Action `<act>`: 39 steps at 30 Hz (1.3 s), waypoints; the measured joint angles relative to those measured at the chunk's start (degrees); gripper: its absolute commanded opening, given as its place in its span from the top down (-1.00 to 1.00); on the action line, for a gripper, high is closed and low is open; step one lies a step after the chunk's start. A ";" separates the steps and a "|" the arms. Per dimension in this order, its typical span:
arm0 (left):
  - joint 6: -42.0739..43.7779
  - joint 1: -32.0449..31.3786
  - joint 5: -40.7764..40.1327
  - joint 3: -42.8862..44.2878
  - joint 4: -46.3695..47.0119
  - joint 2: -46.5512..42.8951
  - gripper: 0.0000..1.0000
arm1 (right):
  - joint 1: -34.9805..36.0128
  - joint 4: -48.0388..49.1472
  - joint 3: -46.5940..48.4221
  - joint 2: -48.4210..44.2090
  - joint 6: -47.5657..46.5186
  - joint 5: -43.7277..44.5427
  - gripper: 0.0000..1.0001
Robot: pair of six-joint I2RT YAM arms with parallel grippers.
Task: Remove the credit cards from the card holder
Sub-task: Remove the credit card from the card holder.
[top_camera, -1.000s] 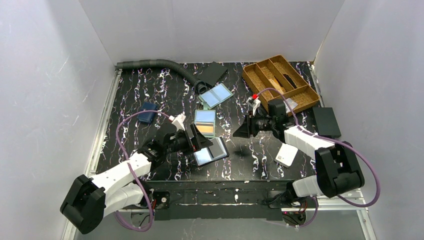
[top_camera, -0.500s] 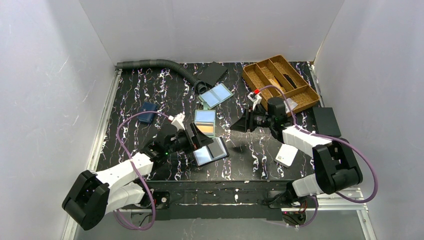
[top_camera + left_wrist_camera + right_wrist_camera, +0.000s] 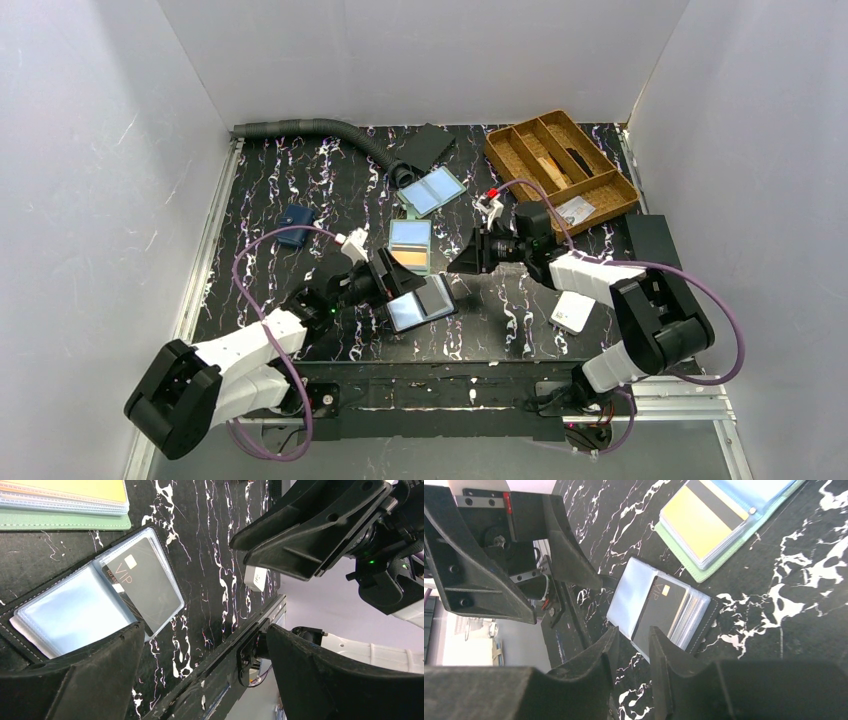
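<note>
Noted black, white-veined surface [image 3: 300, 190]: smooth, low sheen. Logged card holder [image 3: 60, 522] cover as matt black, with clear glossy plastic pockets. Found black card [image 3: 145, 585] smooth, semi-gloss plastic. Recorded left tool [image 3: 205, 632] and right tool [image 3: 634, 630] as matt black, grainy plastic. Marked tray [image 3: 560, 165] wood-like, matt.

The table [image 3: 300, 180] is seen whole from high above, the black card [image 3: 437, 296] near its middle. The black card is viewed close and low from its left by the left wrist camera and from its right by the right one, being shared by all views.
</note>
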 measured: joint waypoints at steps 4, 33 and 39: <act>-1.31 -0.09 -0.22 -0.11 2.71 3.06 -0.71 | 1.90 -0.26 0.17 1.68 -0.28 0.55 0.51; -5.25 -0.68 -1.66 -2.62 9.94 13.40 -0.23 | 6.88 -7.32 5.20 11.91 -5.75 2.03 0.59; -5.42 -0.68 -1.60 -2.62 10.88 15.28 -0.18 | 6.93 -8.04 5.90 12.50 -6.38 2.14 0.59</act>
